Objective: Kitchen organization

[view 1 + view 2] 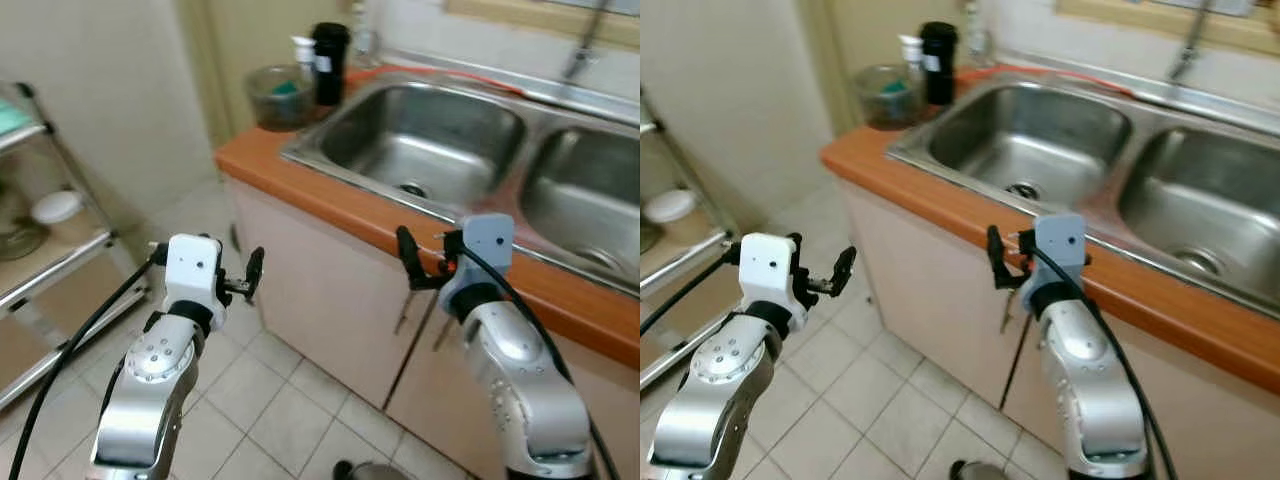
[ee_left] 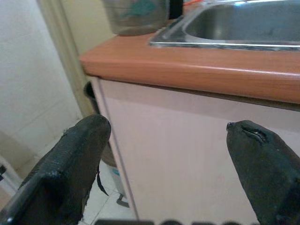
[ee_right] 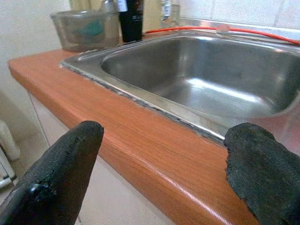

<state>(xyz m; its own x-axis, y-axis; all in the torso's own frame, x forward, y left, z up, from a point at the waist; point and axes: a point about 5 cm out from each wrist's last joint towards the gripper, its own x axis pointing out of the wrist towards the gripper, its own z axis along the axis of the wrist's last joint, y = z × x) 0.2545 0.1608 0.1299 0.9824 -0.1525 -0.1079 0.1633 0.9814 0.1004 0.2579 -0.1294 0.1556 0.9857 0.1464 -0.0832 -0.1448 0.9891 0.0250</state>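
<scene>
Double sink [image 1: 430,140] — steel, set in an orange counter [image 1: 300,190]; landmark for all entries.
Grey tub [image 1: 280,95] and black bottle [image 1: 329,62]: stood side by side on the counter at the sink's far left corner.
Right gripper [image 3: 159,164]: fingers spread wide, holding nothing, raised just before the counter's front edge, facing the sink.
Left gripper [image 2: 173,164]: equally wide and empty — lower, left of the sink, facing the cabinet front [image 2: 187,154].
Wire rack [image 1: 50,250]: well left of the sink.

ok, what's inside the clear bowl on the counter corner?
Something teal sits inside the clear bowl; what it is can't be told through the cloudy wall. Behind it stand a black bottle and a white-capped bottle.
</scene>
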